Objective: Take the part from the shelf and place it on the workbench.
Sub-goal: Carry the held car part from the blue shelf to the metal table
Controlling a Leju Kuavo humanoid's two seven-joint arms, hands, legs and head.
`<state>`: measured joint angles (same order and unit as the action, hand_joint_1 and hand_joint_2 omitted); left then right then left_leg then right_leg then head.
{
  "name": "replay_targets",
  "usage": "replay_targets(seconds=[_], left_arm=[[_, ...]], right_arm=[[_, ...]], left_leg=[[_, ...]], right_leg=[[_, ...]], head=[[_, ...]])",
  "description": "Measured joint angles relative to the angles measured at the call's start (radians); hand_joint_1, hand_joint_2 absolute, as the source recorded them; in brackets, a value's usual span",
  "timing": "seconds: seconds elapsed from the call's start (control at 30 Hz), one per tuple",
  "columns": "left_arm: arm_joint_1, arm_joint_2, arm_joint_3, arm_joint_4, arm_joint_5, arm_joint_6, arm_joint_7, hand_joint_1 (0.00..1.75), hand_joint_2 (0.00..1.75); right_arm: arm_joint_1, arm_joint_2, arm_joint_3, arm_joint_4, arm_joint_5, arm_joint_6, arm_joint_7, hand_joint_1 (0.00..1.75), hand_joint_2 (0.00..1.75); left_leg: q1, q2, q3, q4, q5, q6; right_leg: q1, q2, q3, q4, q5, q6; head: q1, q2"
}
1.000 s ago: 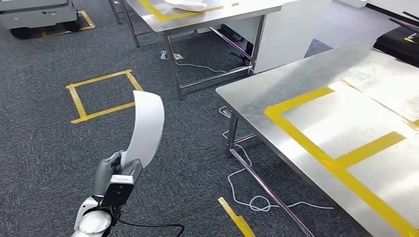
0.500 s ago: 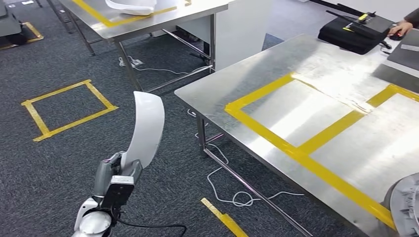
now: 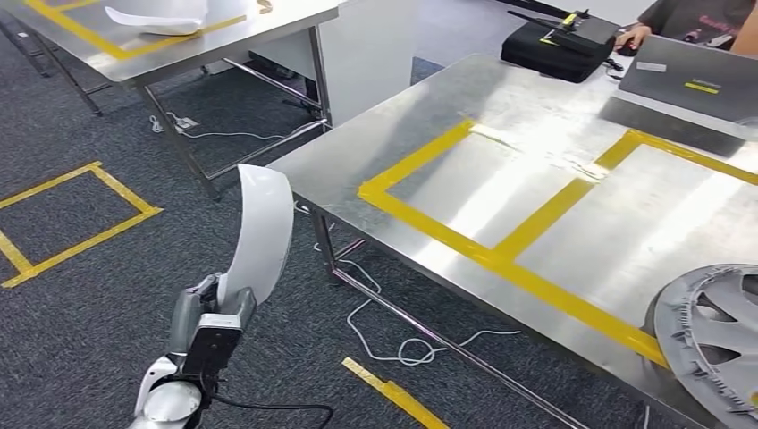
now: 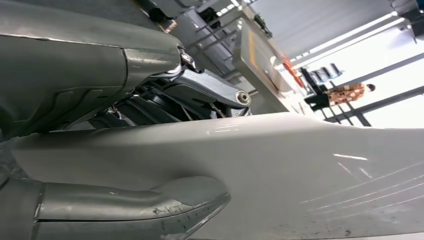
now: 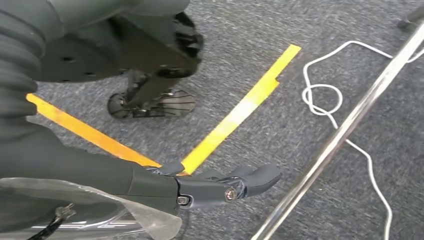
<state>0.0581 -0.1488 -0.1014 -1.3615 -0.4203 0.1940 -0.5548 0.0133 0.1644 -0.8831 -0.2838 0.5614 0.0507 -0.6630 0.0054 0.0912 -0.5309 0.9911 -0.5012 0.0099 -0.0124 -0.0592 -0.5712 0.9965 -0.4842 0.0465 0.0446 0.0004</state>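
White and curved, the part (image 3: 259,234) stands upright in the left hand (image 3: 207,315), clamped between thumb and fingers, over carpet just short of the workbench (image 3: 572,134). The right hand (image 5: 220,187) hangs empty, fingers loosely out. Risk: the tall part could catch the bench edge or tip onto the hubcap (image 3: 715,335).

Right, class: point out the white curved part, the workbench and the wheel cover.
white curved part (image 3: 264,228), head view, middle of its curved face.
workbench (image 3: 429,116), head view, bare steel top.
wheel cover (image 3: 715,335), head view, its grey spokes.
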Motion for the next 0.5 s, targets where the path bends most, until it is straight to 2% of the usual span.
replay_targets(seconds=[0.07, 0.1, 0.13, 0.17, 0.23, 0.27, 0.3, 0.33, 0.37, 0.4, 0.43, 0.5], left_arm=[[-0.001, 0.0, 0.0, 0.0, -0.001, 0.0, 0.003, 1.75, 1.75], [-0.002, 0.0, -0.001, 0.0, -0.002, -0.001, 0.004, 1.75, 1.75], [-0.004, -0.001, -0.001, 0.0, -0.003, -0.001, 0.005, 1.75, 1.75], [-0.005, -0.001, -0.001, 0.0, -0.004, -0.001, 0.005, 1.75, 1.75], [-0.004, -0.001, -0.001, 0.0, -0.007, -0.002, 0.008, 1.75, 1.75], [-0.003, 0.0, -0.001, 0.002, -0.008, -0.001, 0.01, 1.75, 1.75], [-0.002, 0.0, -0.001, 0.004, -0.008, -0.001, 0.012, 1.75, 1.75], [-0.002, 0.001, -0.001, 0.005, -0.008, 0.0, 0.013, 1.75, 1.75], [-0.002, 0.001, -0.001, 0.007, -0.008, 0.0, 0.013, 1.75, 1.75], [-0.003, 0.001, -0.001, 0.008, -0.008, 0.001, 0.013, 1.75, 1.75], [-0.005, 0.001, -0.001, 0.008, -0.008, 0.002, 0.013, 1.75, 1.75], [-0.008, 0.001, -0.001, 0.009, -0.008, 0.003, 0.014, 1.75, 1.75]], right_arm=[[0.0, 0.0, -0.007, 0.0, 0.007, 0.002, -0.002, 0.0, 1.75], [0.002, 0.0, -0.01, 0.0, 0.01, 0.002, -0.003, 0.0, 1.75], [0.004, 0.0, -0.013, 0.0, 0.012, 0.003, -0.004, 0.0, 1.75], [0.004, 0.0, -0.014, 0.0, 0.014, 0.004, -0.005, 0.0, 1.75], [0.002, 0.0, -0.016, 0.0, 0.019, 0.006, -0.006, 0.0, 1.75], [0.001, 0.0, -0.018, 0.0, 0.022, 0.008, -0.005, 0.0, 1.75], [0.001, 0.0, -0.021, 0.0, 0.026, 0.009, -0.005, 0.0, 1.75], [0.002, 0.0, -0.025, 0.0, 0.031, 0.01, -0.004, 0.0, 1.75], [0.003, 0.0, -0.028, 0.0, 0.035, 0.011, -0.003, 0.0, 1.75], [0.004, 0.0, -0.031, 0.0, 0.039, 0.011, -0.002, 0.0, 1.75], [0.004, 0.0, -0.034, 0.0, 0.043, 0.011, -0.001, 0.0, 1.75], [0.002, 0.0, -0.037, 0.0, 0.048, 0.012, 0.001, 0.0, 1.75]], left_leg=[[-0.001, 0.015, 0.003, 0.0, 0.0, -0.009], [0.002, 0.013, 0.005, 0.001, -0.005, -0.015], [0.004, 0.0, 0.002, 0.012, -0.017, -0.021], [0.006, -0.022, -0.009, 0.044, -0.042, -0.025], [0.008, -0.068, -0.064, 0.17, -0.112, -0.029], [0.008, -0.079, -0.096, 0.24, -0.139, -0.029], [0.008, -0.082, -0.118, 0.286, -0.15, -0.028], [0.007, -0.084, -0.123, 0.292, -0.137, -0.026], [0.007, -0.086, -0.113, 0.265, -0.109, -0.023], [0.008, -0.094, -0.084, 0.2, -0.066, -0.019], [0.009, -0.111, -0.051, 0.13, -0.034, -0.015], [0.011, -0.146, -0.007, 0.029, -0.002, -0.009]], right_leg=[[0.003, 0.016, -0.002, 0.0, 0.001, -0.013], [0.002, 0.025, -0.001, -0.002, 0.003, -0.019], [0.0, 0.034, 0.0, -0.004, 0.005, -0.025], [-0.002, 0.044, 0.001, -0.007, 0.007, -0.032], [-0.003, 0.066, 0.0, -0.009, 0.01, -0.042], [-0.002, 0.078, -0.001, -0.009, 0.01, -0.044], [-0.001, 0.091, -0.001, -0.009, 0.011, -0.046], [-0.001, 0.104, -0.001, -0.008, 0.011, -0.046], [0.0, 0.116, 0.0, -0.008, 0.011, -0.046], [0.0, 0.129, 0.002, -0.006, 0.011, -0.045], [-0.001, 0.142, 0.003, -0.005, 0.01, -0.044], [-0.001, 0.165, -0.002, 0.0, 0.011, -0.034]], head=[[0.0, 0.0], [0.0, 0.0], [-0.001, 0.0], [-0.003, 0.0], [-0.007, 0.0], [-0.008, 0.0], [-0.008, 0.0], [-0.008, 0.0], [-0.008, 0.0], [-0.008, 0.0], [-0.008, 0.0], [-0.007, 0.0]])
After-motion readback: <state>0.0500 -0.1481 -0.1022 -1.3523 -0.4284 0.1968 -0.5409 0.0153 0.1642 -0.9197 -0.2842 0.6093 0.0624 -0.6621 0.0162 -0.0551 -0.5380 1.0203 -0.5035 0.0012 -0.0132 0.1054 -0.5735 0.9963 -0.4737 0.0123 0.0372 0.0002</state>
